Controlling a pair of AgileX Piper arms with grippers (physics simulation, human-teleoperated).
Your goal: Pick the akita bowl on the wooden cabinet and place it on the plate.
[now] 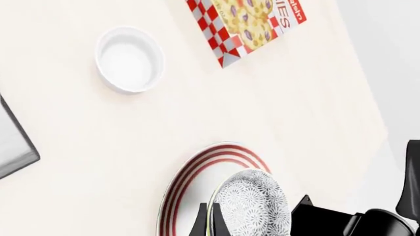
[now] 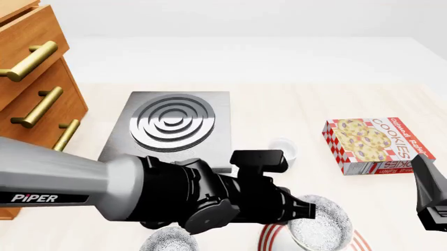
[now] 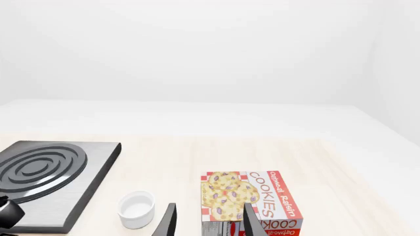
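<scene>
Simulated kitchen tabletop: pale wooden table [image 2: 279,104], grey stove [image 2: 175,125] with metal rings, wooden cabinet [image 2: 35,89], cookie box [image 2: 370,144], white cup [image 2: 283,150]; blank white surroundings.

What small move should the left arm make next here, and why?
Probably lower slightly and open. The left gripper holds the akita bowl by its rim above the plate, but contact with the plate can't be confirmed.

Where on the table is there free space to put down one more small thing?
Bare tabletop lies between the stove and the cookies box, behind the small white cup. It is crowded near the plate, where the left gripper holds the akita bowl, beside its twin bowl.
</scene>
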